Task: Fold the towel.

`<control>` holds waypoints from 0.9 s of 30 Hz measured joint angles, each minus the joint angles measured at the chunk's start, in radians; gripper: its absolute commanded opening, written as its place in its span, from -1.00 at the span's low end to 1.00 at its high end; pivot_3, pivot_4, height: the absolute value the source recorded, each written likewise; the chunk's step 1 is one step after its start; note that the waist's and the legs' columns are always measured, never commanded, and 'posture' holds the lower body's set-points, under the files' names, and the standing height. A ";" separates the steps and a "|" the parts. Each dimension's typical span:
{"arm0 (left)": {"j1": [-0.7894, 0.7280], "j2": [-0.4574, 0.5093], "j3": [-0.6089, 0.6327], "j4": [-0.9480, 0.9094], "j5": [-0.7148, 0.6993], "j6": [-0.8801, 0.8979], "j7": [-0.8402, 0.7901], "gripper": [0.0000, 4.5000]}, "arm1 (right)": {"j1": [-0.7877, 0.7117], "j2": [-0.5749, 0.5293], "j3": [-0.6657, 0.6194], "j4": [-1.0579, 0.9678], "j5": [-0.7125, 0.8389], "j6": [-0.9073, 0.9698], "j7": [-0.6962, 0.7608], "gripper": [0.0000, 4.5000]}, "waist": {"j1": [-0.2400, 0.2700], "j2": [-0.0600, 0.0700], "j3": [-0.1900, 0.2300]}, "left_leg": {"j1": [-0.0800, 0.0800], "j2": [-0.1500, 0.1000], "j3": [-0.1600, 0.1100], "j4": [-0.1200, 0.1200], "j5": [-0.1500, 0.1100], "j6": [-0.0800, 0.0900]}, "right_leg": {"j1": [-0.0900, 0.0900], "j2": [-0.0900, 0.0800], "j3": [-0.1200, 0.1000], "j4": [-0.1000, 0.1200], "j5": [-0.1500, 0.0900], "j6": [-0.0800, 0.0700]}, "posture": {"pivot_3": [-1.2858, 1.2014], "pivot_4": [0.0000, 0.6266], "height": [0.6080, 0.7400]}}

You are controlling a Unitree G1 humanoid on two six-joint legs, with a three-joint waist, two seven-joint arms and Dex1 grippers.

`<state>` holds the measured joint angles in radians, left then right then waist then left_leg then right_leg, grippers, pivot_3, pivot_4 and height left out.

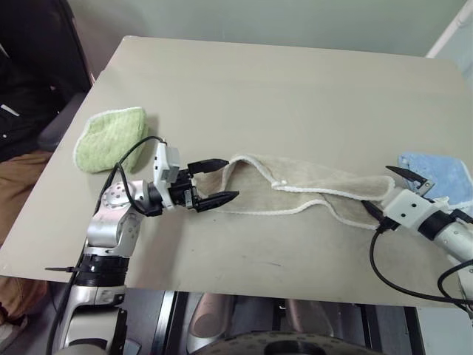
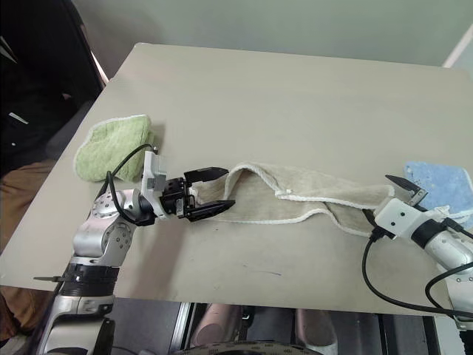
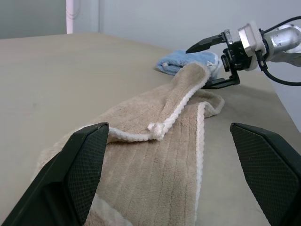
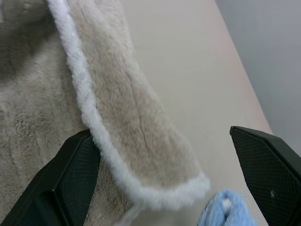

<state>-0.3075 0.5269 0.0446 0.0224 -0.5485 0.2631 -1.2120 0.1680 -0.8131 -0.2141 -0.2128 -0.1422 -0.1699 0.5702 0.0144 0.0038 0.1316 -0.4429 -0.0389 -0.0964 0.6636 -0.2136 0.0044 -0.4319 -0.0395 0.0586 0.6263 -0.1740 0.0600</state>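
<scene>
Towel [image 1: 310,188]: showing beige-tan terry, faintly ribbed in lengthwise lines, white corded edging running along its borders. Terry cloth [image 1: 109,137] near the left end effector [image 1: 213,181] is showing light green with a pale white rim. Cloth [image 1: 437,176] by the right end effector [image 1: 390,191] is showing light blue. Worktop [image 1: 281,89] is presenting plain matte beige-grey. Both end effectors are showing black fingers on white-and-silver housings.

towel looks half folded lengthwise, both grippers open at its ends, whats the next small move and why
Probably close each gripper on its end of the towel. It lies as a long narrow strip on the table, with the left gripper open at one end and the right gripper open at the other, near the blue cloth. Neither holds anything yet, so gripping likely comes before folding end to end.
</scene>
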 measured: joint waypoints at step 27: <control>-0.003 0.001 0.000 -0.024 -0.010 0.022 0.047 1.00 | -0.104 -0.153 0.004 0.113 0.006 -0.202 0.158 -1.00 | 0.000 0.000 0.000 | 0.000 0.000 0.000 0.000 0.000 0.000 | 0.000 0.000 0.000 0.000 0.004 -0.007 | 0.03 -0.52 1.00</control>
<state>-0.3103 0.5275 0.0446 -0.0020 -0.5585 0.2853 -1.1649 0.0640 -0.9660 -0.2105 -0.0996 -0.1361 -0.3720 0.7285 0.0146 0.0038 0.1317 -0.4430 -0.0390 -0.0963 0.6635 -0.2140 0.0045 -0.4317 -0.0396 0.0586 0.6260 -0.1703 0.0532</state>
